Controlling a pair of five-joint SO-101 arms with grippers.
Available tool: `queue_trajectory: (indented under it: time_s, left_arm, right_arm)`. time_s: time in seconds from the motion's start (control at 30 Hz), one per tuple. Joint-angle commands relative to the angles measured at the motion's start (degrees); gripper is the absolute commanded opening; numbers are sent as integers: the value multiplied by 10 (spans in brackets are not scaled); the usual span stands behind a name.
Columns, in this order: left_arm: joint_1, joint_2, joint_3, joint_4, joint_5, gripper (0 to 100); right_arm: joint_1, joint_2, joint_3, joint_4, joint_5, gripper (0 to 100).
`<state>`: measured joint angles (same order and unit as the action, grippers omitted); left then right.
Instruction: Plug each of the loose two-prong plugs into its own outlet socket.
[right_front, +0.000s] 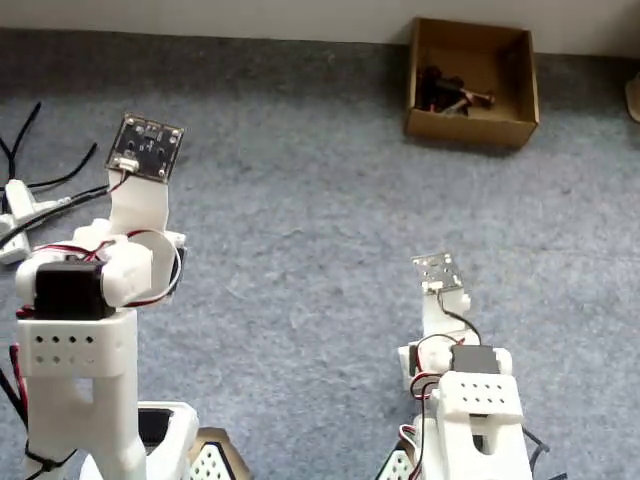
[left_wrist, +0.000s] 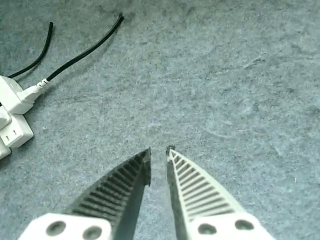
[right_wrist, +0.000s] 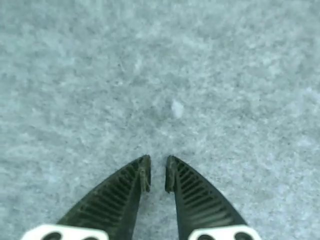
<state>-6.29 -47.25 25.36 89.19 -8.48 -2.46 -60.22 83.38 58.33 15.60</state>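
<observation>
**A:** Where are the plugs sitting?

**B:** At the far left edge of the desk. There's a cluster of white plugs and sockets there, with black cords trailing away over the grey surface. From here I cannot tell which white pieces are loose plugs and which are outlet sockets.

**A:** And the arms?

**B:** Both are well apart from that cluster. The left arm's fingers are nearly together, with just a slim gap at the tips, and they hold nothing. The right arm's fingers are the same: almost closed, empty, and over bare desk. The left arm is the nearer one.

**A:** How do you expect a plug to handle?

**B:** I'd say it's light, with a rigid and fairly smooth plastic body, so it could slip or twist if it's pinched at a corner. The cord is limp, and I'd expect it to drag on the plug and pull it off line.

**A:** So where should it be gripped?

**B:** Across the flat sides of the body, back from the prongs, so the prongs stay free to enter the slots. The fingers need to open wider first. The socket piece looks light too, so it may slide when pushed unless the other arm steadies it.

**A:** What about the cardboard box?

**B:** It's far off at the back, with small dark items inside that I cannot make out.
</observation>
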Motion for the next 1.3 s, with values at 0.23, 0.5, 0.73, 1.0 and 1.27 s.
queue_trajectory:
  time_s: [0.23, 0.5, 0.73, 1.0, 1.27]
  left_arm:
    - [20, -123, 179, -71, 3, 59]
    - [45, -243, 292, -117, 3, 60]
    - [44, -302, 380, -164, -30, 60]
    - [44, -308, 430, -191, -30, 60]
    - [44, -308, 439, -193, -29, 59]
  right_arm:
    - [-7, -7, 20, 15, 2, 56]
    - [-5, -7, 21, 15, -90, 56]
    - [-4, -7, 24, 7, -123, 56]
    - [-4, -7, 27, -1, -120, 56]
    - [-4, -7, 27, -2, -120, 56]
